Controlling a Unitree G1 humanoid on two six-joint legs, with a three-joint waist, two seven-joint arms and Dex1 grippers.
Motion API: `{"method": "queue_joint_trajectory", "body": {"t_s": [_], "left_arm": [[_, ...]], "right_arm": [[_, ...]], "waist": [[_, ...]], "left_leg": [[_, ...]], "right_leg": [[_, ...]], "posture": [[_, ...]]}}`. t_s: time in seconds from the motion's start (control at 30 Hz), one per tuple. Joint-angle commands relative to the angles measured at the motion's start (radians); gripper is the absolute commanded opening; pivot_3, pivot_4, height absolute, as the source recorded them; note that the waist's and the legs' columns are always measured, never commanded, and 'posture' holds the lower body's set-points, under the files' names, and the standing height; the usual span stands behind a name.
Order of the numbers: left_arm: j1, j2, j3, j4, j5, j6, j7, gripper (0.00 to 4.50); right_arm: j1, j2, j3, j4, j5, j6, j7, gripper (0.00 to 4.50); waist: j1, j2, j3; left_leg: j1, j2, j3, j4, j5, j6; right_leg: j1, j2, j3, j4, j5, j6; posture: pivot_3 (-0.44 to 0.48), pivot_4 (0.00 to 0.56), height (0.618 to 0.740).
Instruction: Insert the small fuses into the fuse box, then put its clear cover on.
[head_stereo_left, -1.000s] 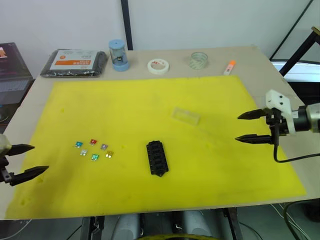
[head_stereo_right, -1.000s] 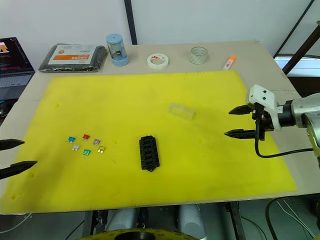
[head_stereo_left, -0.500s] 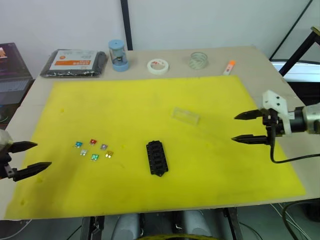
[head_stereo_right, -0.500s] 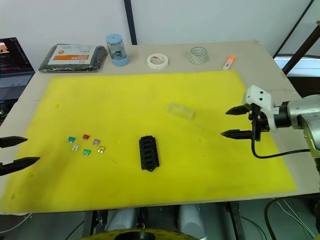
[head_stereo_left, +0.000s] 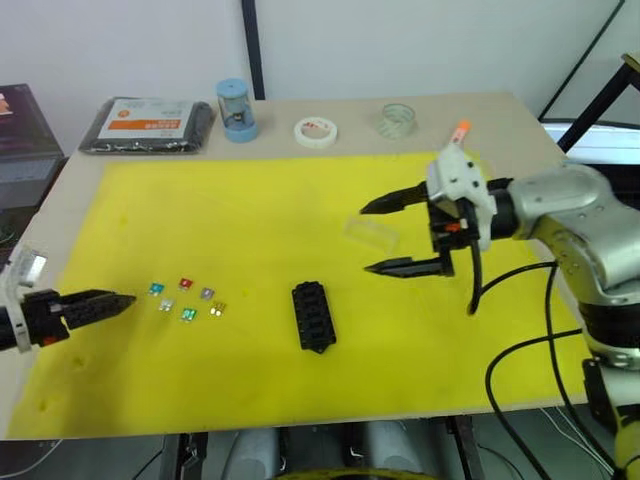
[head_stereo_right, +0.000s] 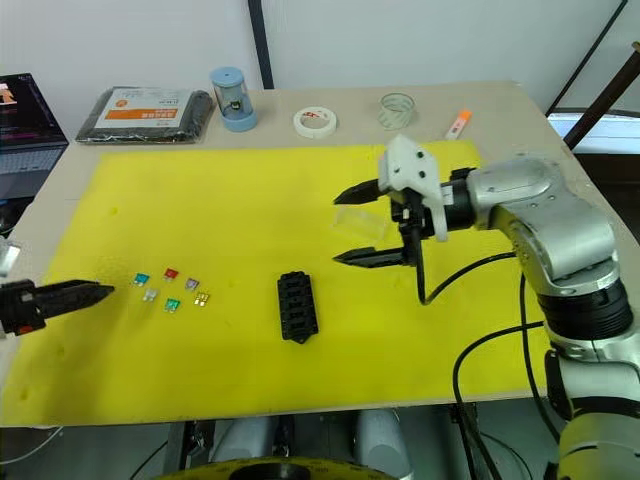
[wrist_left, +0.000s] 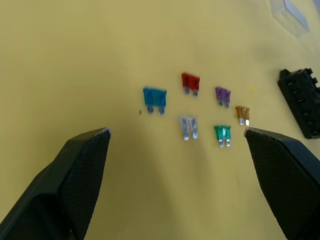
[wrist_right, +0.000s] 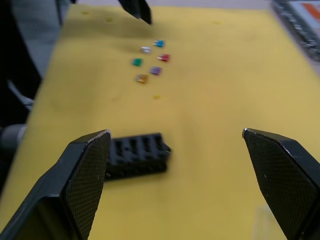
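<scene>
Fuses (head_stereo_left: 186, 300) untouched; we swing the right gripper (head_stereo_left: 385, 237), fingers spread, inward over the clear cover (head_stereo_left: 371, 232); left gripper (wrist_left: 177, 134), spread, nears fuses.

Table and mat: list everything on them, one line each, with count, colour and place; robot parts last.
small fuses: six; teal, red, purple, white, green, yellow; clustered on the mat's left
fuse box: one, black, mat centre
clear cover: one, transparent, mat, beyond the fuse box
mat: one, yellow, covering the table
black packet: one, orange label, table's far left
blue cylinder: one, beside the packet
white tape roll: one, far edge
clear tape roll: one, far edge
orange marker: one, far right
left tool: open, near the fuses
right tool: open, by the clear cover
</scene>
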Motion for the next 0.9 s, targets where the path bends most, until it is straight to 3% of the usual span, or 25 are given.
{"method": "queue_joint_trajectory", "body": {"t_s": [0.03,0.27,0.5,0.9], "left_arm": [[-0.063,0.019,-0.038,0.056,-0.017,0.049,-0.006,4.49],[-0.226,0.011,-0.074,0.177,-0.045,0.164,0.008,4.49],[-0.282,0.015,-0.108,0.24,-0.039,0.208,0.012,4.49],[-0.329,-0.005,-0.171,0.322,-0.005,0.16,0.005,4.49]], "right_arm": [[-0.046,0.034,0.034,-0.037,0.023,0.038,-0.021,4.5],[-0.15,0.128,0.137,0.005,0.007,0.082,-0.041,4.5],[-0.274,0.209,0.201,0.087,-0.007,0.129,-0.048,4.5],[-0.365,0.345,0.287,0.287,-0.129,0.043,-0.069,4.5]], "waist": [[0.0,0.0,0.0],[-0.003,-0.001,-0.001],[-0.008,-0.001,-0.001],[-0.007,-0.002,-0.001]], "left_leg": [[0.0,0.0,0.0,0.0,0.0,0.0],[0.0,-0.001,0.0,0.0,0.001,-0.001],[0.0,-0.001,0.001,0.0,0.001,-0.002],[0.0,-0.001,0.001,0.0,0.001,-0.003]], "right_leg": [[0.0,0.0,0.0,0.0,0.0,0.0],[0.0,0.001,0.0,0.001,0.0,0.0],[-0.002,0.002,0.0,0.003,0.0,0.0],[-0.003,0.001,0.0,0.004,0.0,0.0]], "posture": [[0.0,0.15,0.74],[0.0,0.15,0.74],[0.0,0.15,0.74],[0.0,0.15,0.74]]}}
